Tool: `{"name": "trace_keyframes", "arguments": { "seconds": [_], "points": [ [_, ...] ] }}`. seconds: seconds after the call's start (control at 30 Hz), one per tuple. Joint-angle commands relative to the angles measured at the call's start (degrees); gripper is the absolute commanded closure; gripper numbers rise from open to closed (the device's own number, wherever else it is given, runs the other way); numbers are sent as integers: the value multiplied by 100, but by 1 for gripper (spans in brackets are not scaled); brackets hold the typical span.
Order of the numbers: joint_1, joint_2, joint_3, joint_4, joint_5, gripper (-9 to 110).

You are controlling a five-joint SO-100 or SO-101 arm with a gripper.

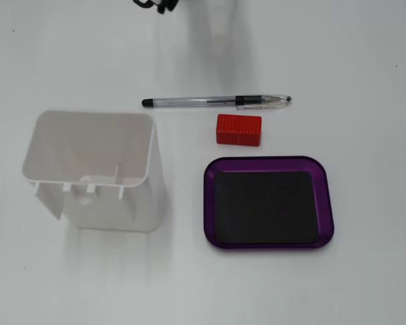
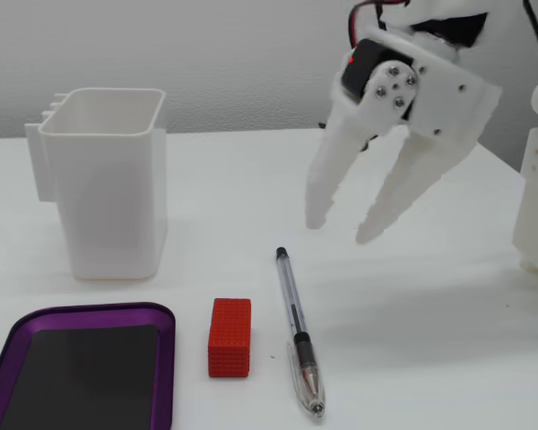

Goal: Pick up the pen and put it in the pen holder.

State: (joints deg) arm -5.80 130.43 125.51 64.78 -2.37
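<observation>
Fixed views both show the tall white plastic pen holder (image 1: 95, 169) upright, nothing inside; the purple metal tray (image 1: 269, 203) holds only its black pad. My white pincer (image 2: 341, 231) hangs spread, gripping nothing, above the far tip of the clear black-grip pen (image 2: 296, 327), which lies flat on the white table (image 2: 430, 313) beside a red ribbed block (image 2: 229, 336).

No readable text, brand, number or sign appears in either fixed view. The pen (image 1: 218, 102), lying in the upper middle of one frame, shows no legible marking on its clear barrel or dark grip. The white pen holder (image 1: 95, 169) at left, the ribbed red block (image 1: 239, 129) near centre and the purple tray (image 1: 268, 203) at lower right are all unmarked. The white gripper (image 2: 344, 228), upper right of the other frame, bears no lettering.
</observation>
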Motion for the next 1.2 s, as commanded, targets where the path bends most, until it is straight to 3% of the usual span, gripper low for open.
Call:
{"name": "trace_keyframes", "arguments": {
  "seconds": [0.0, 0.13, 0.27, 0.6, 1.17],
  "points": [
    [-431, -1081, -791, 343, 97, 84],
    [-545, -2065, -1213, 448, 97, 77],
    [-457, -2382, -1266, 334, 97, 78],
    [325, -2443, -1116, -439, 44, 78],
    [299, -2443, -97, -1354, 97, 78]
  ]
}}
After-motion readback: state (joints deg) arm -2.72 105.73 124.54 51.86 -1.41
